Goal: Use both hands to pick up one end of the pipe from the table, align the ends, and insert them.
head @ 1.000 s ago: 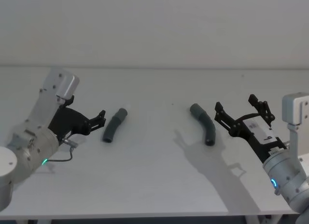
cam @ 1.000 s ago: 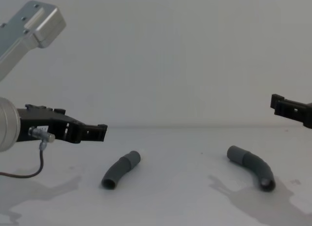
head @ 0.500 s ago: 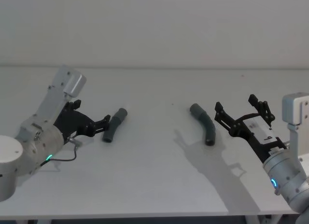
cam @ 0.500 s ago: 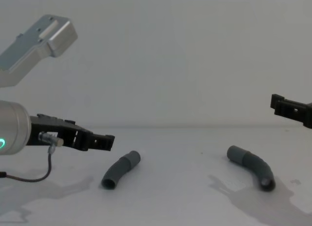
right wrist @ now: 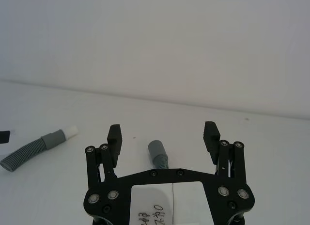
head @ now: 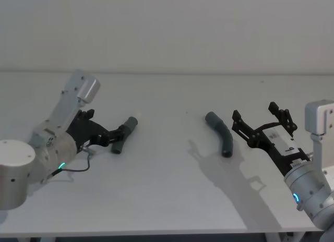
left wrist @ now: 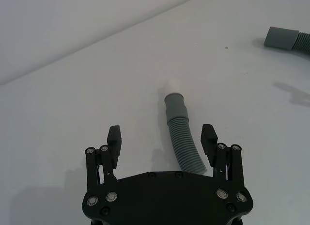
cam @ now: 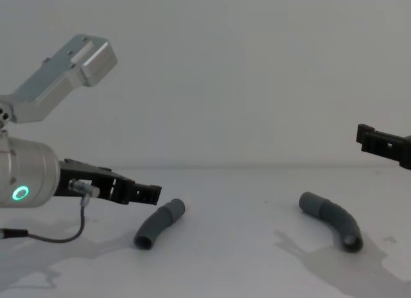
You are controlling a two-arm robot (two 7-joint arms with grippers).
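Note:
The ribbed pipe piece (head: 129, 126) lies on the table (head: 167, 195) at the left; its collar end with a white tip (left wrist: 171, 84) points away from my left gripper (head: 116, 136). That gripper (left wrist: 161, 135) is open, and its fingers are still above the pipe piece, not around it. The smooth bent pipe piece (head: 220, 132) lies at the right, its collar end (right wrist: 156, 150) pointing away from my right gripper (right wrist: 162, 130). My right gripper (head: 254, 112) hangs open just right of it and above the table, holding nothing.
A plain wall rises behind the table's far edge (head: 167, 72). A thin black cable (cam: 70, 234) loops under my left wrist. Bare table surface (cam: 237, 246) separates the two pipe pieces.
My left arm has moved to the right and down, bringing its open fingers from short of the ribbed piece to above it. My right arm has not moved.

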